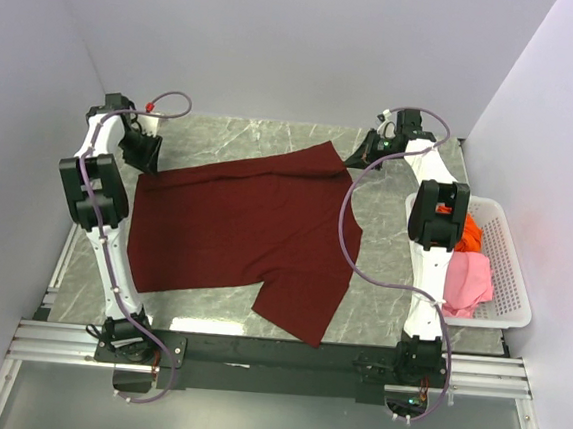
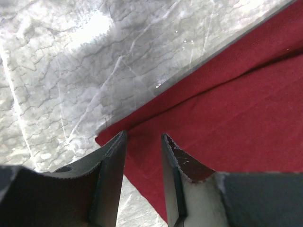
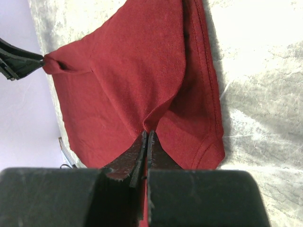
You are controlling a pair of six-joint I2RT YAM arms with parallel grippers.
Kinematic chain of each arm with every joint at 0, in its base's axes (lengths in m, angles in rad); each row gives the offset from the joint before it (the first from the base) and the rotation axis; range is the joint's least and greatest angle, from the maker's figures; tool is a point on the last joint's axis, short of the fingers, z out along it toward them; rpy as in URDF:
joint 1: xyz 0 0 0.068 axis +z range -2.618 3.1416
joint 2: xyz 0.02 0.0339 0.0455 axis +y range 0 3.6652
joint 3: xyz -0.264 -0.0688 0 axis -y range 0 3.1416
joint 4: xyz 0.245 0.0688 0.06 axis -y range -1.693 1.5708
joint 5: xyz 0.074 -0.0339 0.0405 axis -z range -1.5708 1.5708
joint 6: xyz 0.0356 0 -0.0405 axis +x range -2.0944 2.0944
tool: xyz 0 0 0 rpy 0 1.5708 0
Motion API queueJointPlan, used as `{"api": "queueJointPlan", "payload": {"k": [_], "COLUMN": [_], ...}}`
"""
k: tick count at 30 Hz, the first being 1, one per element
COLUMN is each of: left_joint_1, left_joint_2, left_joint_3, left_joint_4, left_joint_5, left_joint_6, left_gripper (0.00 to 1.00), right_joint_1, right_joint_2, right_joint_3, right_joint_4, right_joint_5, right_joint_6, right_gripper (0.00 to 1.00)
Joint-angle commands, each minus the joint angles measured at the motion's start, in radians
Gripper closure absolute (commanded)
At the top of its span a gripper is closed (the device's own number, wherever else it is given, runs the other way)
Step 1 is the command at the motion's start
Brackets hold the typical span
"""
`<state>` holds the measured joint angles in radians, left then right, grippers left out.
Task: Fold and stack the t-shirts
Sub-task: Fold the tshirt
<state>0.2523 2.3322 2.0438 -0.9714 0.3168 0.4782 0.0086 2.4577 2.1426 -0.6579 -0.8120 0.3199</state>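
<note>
Your right gripper (image 3: 146, 135) is clamped on the far right corner of the maroon t-shirt (image 1: 245, 226). Your left gripper (image 2: 144, 138) stands narrowly parted over its far left corner.

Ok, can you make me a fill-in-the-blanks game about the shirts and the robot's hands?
1. The white basket holds an orange t-shirt and a ____ one.
2. The dark red t-shirt lies spread on the table, outside the ____.
3. Of the left hand and the right hand, only the ____ one pinches the dark red t-shirt.

Missing words: pink, basket, right.
</note>
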Motion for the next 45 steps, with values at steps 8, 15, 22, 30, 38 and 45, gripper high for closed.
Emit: {"api": "queueJointPlan", "payload": {"k": [8, 15, 22, 30, 38, 45], "left_joint_1": [0.002, 0.001, 0.001, 0.001, 0.028, 0.044], "left_joint_2": [-0.014, 0.018, 0.009, 0.019, -0.037, -0.161], "left_joint_3": [0.013, 0.062, 0.056, 0.065, 0.079, 0.056], "left_joint_4": [-0.007, -0.036, -0.052, -0.055, -0.02, 0.005], "left_joint_5": [-0.045, -0.029, 0.01, 0.01, 0.028, 0.09], "left_joint_6": [0.022, 0.02, 0.027, 0.011, -0.012, 0.034], "left_gripper": [0.55, 0.52, 0.7, 0.81, 1.0, 1.0], "right_joint_1": [-0.002, -0.002, -0.002, -0.002, -0.002, -0.032], "right_joint_2": [-0.02, -0.019, -0.017, -0.019, -0.055, -0.127], "right_joint_3": [0.016, 0.014, 0.016, 0.019, 0.014, -0.001], "right_joint_4": [0.004, 0.004, 0.006, 0.007, 0.023, 0.052], "right_joint_5": [-0.016, -0.018, -0.021, -0.024, -0.056, -0.114], "right_joint_6": [-0.005, -0.007, -0.004, -0.001, 0.005, 0.059], "right_gripper": [1.0, 1.0, 1.0, 1.0, 1.0, 1.0]}}
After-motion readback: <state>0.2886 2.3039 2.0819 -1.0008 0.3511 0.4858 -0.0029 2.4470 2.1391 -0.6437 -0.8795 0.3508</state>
